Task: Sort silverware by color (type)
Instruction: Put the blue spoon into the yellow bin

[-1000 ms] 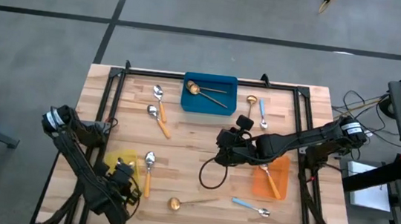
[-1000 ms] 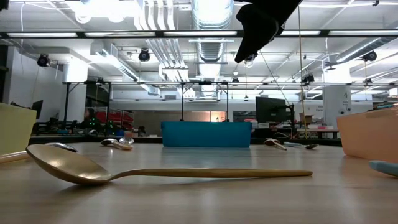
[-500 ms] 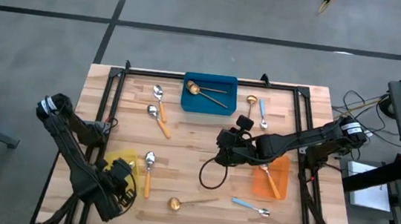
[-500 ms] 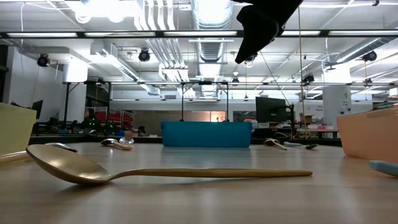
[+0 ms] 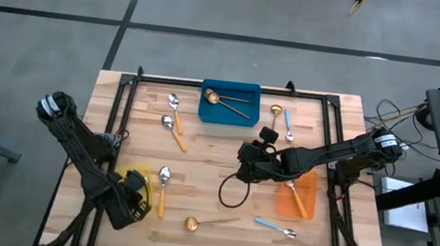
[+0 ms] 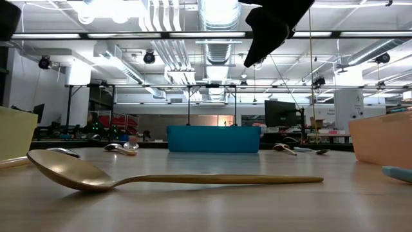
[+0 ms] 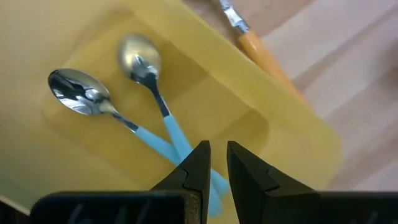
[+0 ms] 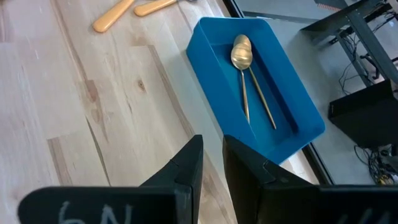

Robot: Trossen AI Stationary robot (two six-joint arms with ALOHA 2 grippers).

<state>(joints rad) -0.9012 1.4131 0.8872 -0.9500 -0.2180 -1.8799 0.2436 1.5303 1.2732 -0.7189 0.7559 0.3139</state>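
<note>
My left gripper [image 5: 135,199] [image 7: 216,163] hangs shut over the yellow bin [image 5: 142,175] [image 7: 292,121] at the near left, pointing steeply down and holding nothing. Two blue-handled spoons [image 7: 134,121] lie flat in that bin. My right gripper [image 5: 244,163] [image 8: 211,163] waits shut above the table's middle, also holding nothing. The blue bin [image 5: 228,111] [image 8: 283,134] at the far edge holds two gold spoons [image 8: 244,68]. An orange-handled spoon [image 5: 299,200] lies in the orange bin [image 5: 287,202]. Loose on the table are orange-handled spoons [image 5: 162,192], a gold spoon [image 5: 208,222] and a blue-handled spoon [image 5: 276,226].
More spoons lie at the far side: two orange-handled ones [image 5: 174,126], a gold one [image 5: 275,112] and a blue-handled one [image 5: 288,124]. A black cable loop [image 5: 231,193] hangs below my right arm. A black frame [image 5: 124,97] borders the wooden tabletop.
My left gripper has kept its place above the yellow bin and tipped more steeply downward, its fingers staying shut. My left arm's elbow has swung out toward the table's left edge.
</note>
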